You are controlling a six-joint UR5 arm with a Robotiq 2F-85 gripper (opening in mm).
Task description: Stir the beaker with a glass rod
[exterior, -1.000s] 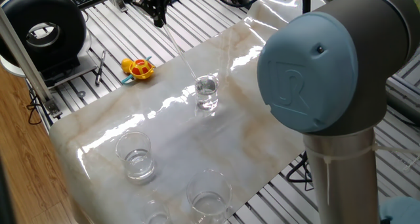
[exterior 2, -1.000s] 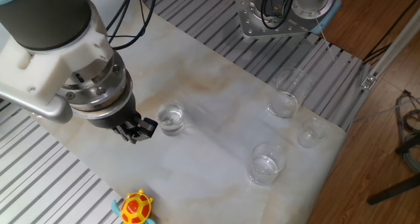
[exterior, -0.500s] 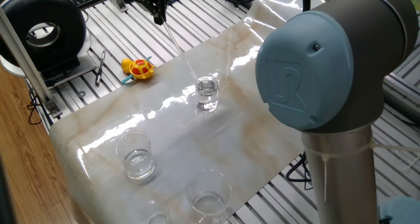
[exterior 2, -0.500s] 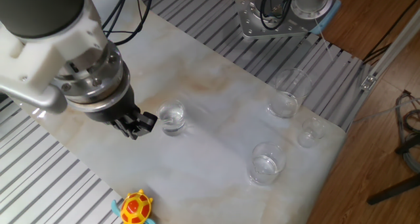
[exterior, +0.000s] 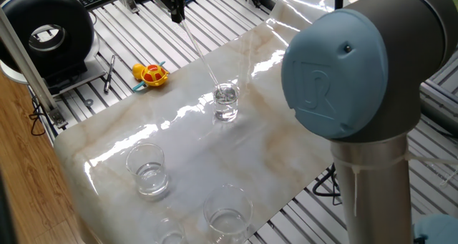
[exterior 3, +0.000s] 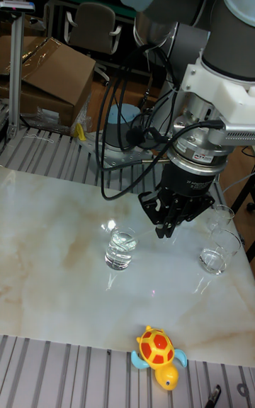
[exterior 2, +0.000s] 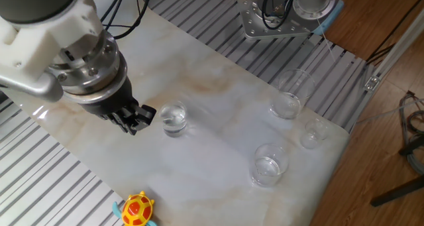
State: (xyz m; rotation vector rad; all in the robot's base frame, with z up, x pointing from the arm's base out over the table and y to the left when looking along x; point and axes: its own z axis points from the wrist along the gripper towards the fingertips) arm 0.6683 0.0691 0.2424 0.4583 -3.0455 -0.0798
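Note:
The beaker (exterior: 225, 101) (exterior 2: 173, 118) (exterior 3: 122, 248) is a small clear glass with clear liquid, upright near the middle of the marble sheet. The glass rod (exterior: 199, 52) slants from my gripper down into it, lower end inside the glass. My gripper (exterior: 176, 15) (exterior 2: 135, 120) (exterior 3: 163, 230) is shut on the rod's upper end. It hangs above and to one side of the beaker, not touching it. The rod barely shows in the other fixed view and the tall fixed view.
Wider clear glasses (exterior: 147, 169) (exterior: 229, 217) (exterior 2: 289, 93) (exterior 2: 268, 165) and a small one (exterior 2: 315, 132) stand at the far end of the sheet. A yellow-red toy turtle (exterior: 150, 74) (exterior 3: 159, 355) lies by its edge. My arm's joint (exterior: 351, 72) fills one view's foreground.
My gripper has shifted slightly sideways with the rod's upper end, so the rod's tilt changes. The lower end stays in the beaker, which has not moved.

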